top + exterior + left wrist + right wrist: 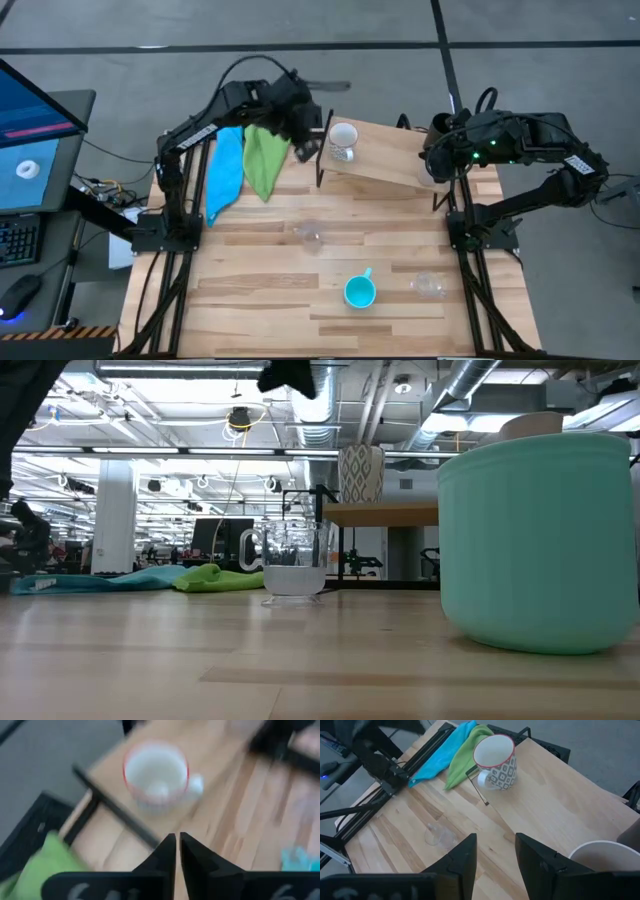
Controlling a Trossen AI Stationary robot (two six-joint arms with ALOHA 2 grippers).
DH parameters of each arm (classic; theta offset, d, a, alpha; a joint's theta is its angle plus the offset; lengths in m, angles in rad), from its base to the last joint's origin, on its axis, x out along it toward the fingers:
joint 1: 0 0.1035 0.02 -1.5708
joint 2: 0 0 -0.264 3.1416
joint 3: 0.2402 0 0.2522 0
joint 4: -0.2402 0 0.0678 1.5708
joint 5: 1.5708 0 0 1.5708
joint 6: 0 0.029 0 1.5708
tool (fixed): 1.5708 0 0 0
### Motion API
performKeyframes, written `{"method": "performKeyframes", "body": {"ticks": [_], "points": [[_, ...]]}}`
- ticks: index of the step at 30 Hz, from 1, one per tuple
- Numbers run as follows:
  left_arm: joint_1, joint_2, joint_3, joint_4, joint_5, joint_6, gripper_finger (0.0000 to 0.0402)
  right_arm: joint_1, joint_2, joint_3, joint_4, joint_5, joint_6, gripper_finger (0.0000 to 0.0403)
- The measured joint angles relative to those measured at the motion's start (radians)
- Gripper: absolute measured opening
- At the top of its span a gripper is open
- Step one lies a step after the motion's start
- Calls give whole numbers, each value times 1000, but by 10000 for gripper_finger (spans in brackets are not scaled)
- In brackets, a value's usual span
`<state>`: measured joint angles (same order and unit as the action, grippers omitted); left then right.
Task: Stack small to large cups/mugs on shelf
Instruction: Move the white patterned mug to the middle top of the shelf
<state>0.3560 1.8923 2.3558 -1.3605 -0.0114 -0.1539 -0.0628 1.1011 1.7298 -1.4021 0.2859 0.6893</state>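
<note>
The white patterned mug (pixel 342 141) stands upright on the left end of the shelf (pixel 395 160); it also shows in the left wrist view (pixel 157 777) and the right wrist view (pixel 496 764). My left gripper (pixel 177 851) is shut and empty, above the shelf's left edge beside the mug. My right gripper (pixel 495 855) is open and empty over the shelf's right end, with the beige tumbler (pixel 606 859) just beside one finger, not between them. The cyan mug (pixel 360 291) and two clear cups (pixel 310 237) (pixel 428 285) stand on the table. The black cup shows at the shelf's right end.
A blue cloth (pixel 225 172) and a green cloth (pixel 265 160) lie on the table left of the shelf. The shelf's thin black legs (pixel 320 165) stand at its corners. Bare table lies between the clear cups and the near edge. A monitor (pixel 30 140) stands off the table's left.
</note>
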Motion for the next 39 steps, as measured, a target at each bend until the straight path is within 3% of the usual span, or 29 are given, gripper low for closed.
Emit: {"method": "performKeyframes", "body": {"ticks": [5,10,15,20,39], "points": [[-57,0,-58,-82,-66,6,1,0,0,0,-1,0,-11,155],[-60,0,-201,80,-19,47,0,1,0,0,-1,0,-17,155],[-34,-18,-369,134,-32,46,0,3,0,0,-1,0,-17,155],[7,-71,-515,427,53,38,0,3,0,0,-1,0,-17,155],[47,-58,-605,645,28,109,0,3,0,0,-2,0,-20,155]]}}
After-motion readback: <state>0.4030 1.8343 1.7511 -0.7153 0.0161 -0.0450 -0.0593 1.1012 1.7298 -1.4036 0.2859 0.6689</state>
